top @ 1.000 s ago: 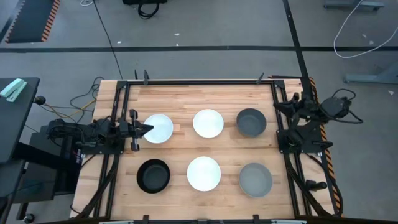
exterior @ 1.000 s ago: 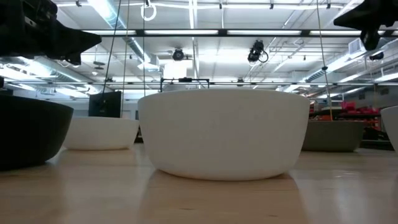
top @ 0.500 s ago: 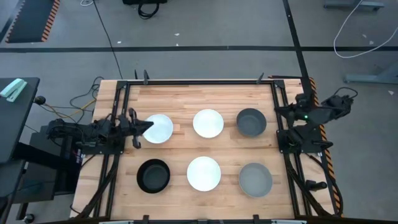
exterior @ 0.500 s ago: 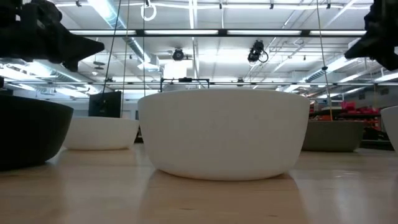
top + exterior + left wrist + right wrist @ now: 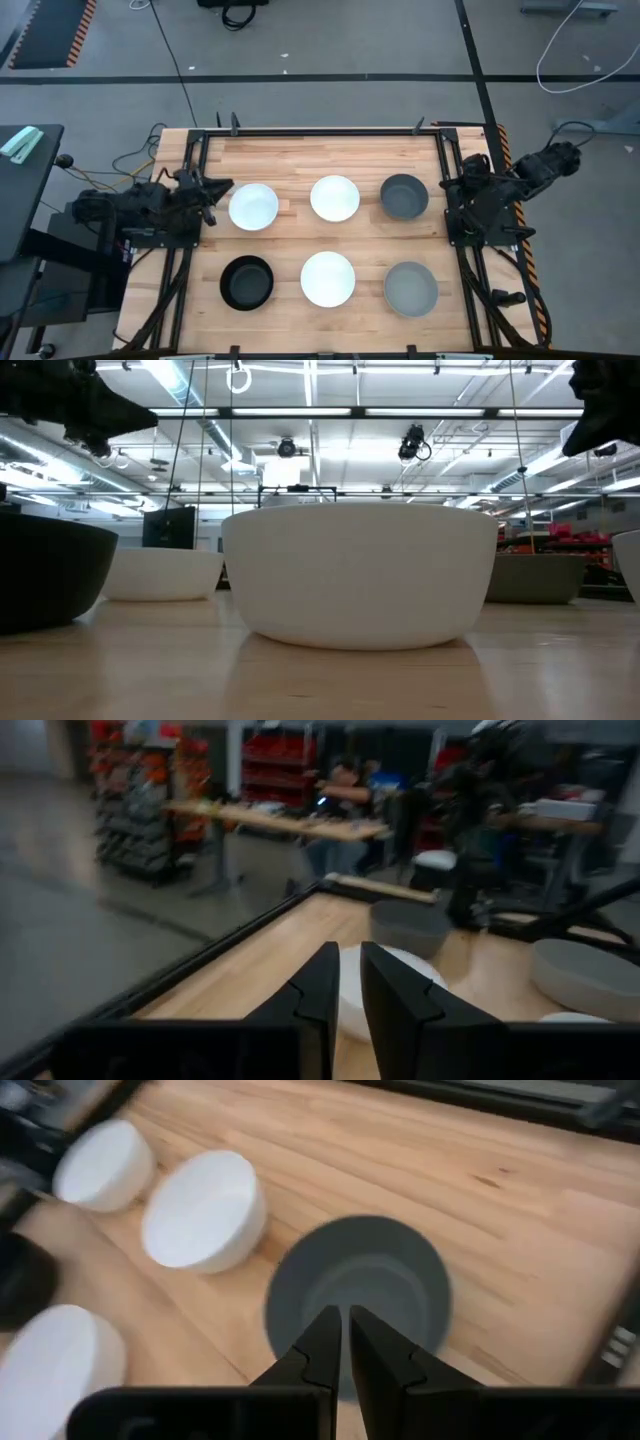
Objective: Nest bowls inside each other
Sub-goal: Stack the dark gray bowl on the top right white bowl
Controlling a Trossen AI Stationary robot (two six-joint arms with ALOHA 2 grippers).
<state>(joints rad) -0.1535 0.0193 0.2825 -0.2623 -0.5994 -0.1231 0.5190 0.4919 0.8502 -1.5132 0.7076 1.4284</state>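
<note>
All six bowls sit apart in two rows on the bench [image 5: 290,160], none nested, and with the left gripper [image 5: 212,190] barely parted by the white bowl [image 5: 254,207] and the right gripper [image 5: 343,1342] nearly shut over the dark grey bowl [image 5: 404,196], both are too high to shove a rim.

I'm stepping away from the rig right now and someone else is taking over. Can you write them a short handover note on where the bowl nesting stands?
Left gripper: at the table's left edge beside the far-left white bowl, fingers a narrow gap apart, holding nothing.
Right gripper: at the right edge next to the dark grey bowl, fingers nearly together, holding nothing.
Bowls: six, in two rows of three, all apart. Far row: white, white, dark grey. Near row: black, white, light grey.
Done: nothing nested.
Left: all the stacking; each arm looks set to start on its nearest far-row bowl.
</note>
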